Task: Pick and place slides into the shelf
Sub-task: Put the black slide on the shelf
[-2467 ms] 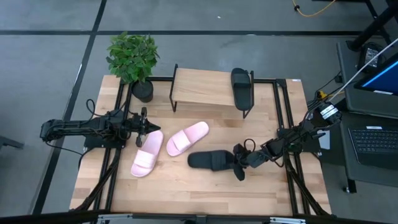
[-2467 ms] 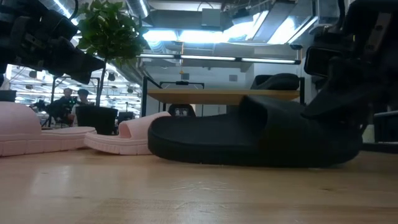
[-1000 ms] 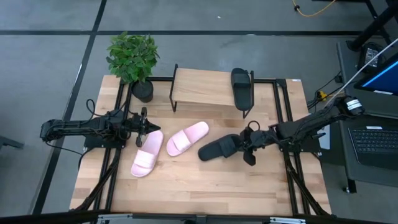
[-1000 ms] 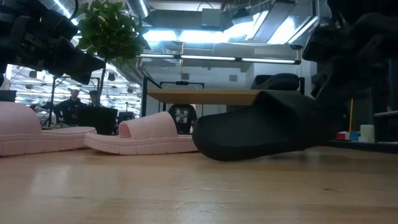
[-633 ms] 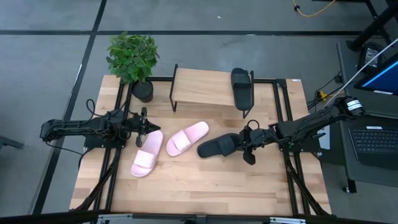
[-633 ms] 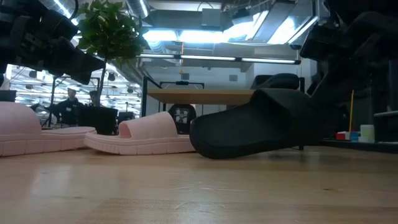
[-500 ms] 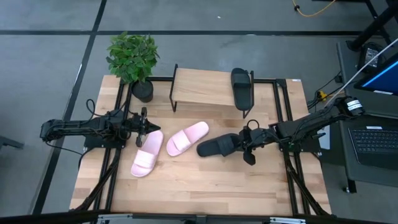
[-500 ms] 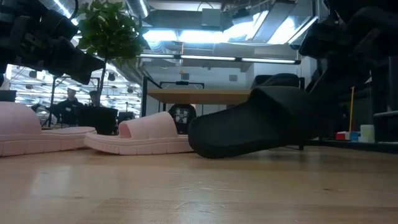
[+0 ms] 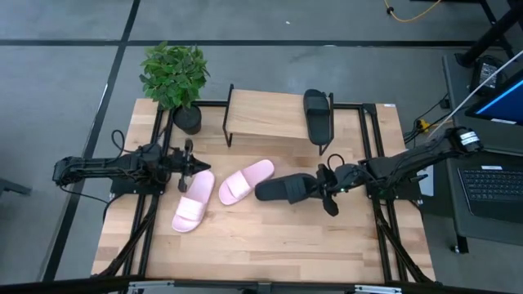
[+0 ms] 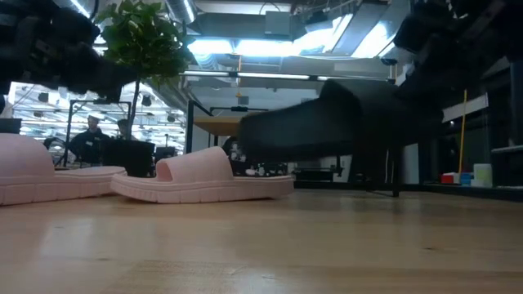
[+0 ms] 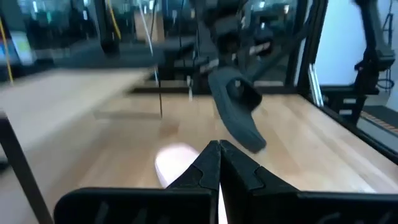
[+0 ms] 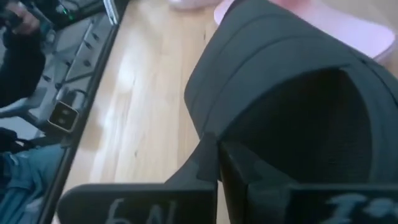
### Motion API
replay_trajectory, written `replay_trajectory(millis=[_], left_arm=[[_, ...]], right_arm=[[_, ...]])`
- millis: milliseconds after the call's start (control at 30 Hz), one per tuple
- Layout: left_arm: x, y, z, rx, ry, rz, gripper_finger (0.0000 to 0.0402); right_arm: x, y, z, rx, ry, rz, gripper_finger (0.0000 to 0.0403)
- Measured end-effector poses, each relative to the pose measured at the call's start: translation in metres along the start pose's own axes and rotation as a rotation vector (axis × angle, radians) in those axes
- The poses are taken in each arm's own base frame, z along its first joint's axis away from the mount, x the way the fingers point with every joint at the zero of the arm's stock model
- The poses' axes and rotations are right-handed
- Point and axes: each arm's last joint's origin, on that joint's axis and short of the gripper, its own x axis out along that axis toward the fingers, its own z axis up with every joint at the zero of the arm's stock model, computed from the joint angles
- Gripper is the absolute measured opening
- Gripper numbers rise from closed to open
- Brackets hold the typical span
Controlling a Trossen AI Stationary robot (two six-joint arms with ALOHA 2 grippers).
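- A black slide (image 9: 286,189) was held between the dark fingers of the right gripper (image 9: 324,189).
- Two light pink slides (image 9: 245,181) were seen beyond those fingertips.
- Another black slide (image 9: 316,113) was seen on the light wood shelf (image 9: 265,114).
- A green-leaved plant (image 9: 173,73) was seen in a black pot.

Your shelf (image 9: 265,113) has its plank bare from the left end to past the middle, while a black slide (image 9: 316,113) fills the right end. Between the shelf and the table's (image 9: 270,245) near half lie two pink slides (image 9: 246,181) (image 9: 194,201), a second black slide (image 9: 286,189) lifted clear of the wood in the closed right gripper (image 9: 327,186), and the closed left gripper (image 9: 189,160) just beside the outer pink slide. You have a potted plant (image 9: 174,75) blocking the far left corner beside the shelf; the near strip of table lies open across its width.
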Motion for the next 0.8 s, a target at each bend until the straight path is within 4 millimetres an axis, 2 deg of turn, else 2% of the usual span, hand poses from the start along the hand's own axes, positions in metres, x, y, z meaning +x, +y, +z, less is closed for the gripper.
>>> replay_trajectory(millis=[233, 367, 500, 633, 800], left_arm=[[-0.001, -0.004, 0.012, 0.155, -0.136, -0.115, 0.0000], [0.001, 0.000, 0.012, 0.182, -0.126, -0.001, 0.0000], [0.008, 0.001, 0.015, 0.282, -0.066, 0.077, 0.0000], [0.021, -0.002, 0.035, 0.351, -0.037, 0.055, 0.0000], [0.053, -0.005, 0.054, 0.452, 0.071, 0.000, 0.0000]], right_arm=[[-0.002, -0.008, 0.005, 0.051, -0.023, -0.030, 0.0004], [-0.002, -0.013, 0.008, 0.093, -0.024, -0.013, 0.0004], [-0.002, -0.018, 0.010, 0.154, -0.019, 0.018, 0.0004], [-0.003, -0.021, 0.013, 0.191, -0.010, 0.066, 0.0004], [-0.004, -0.023, 0.019, 0.175, -0.043, 0.120, 0.0004]])
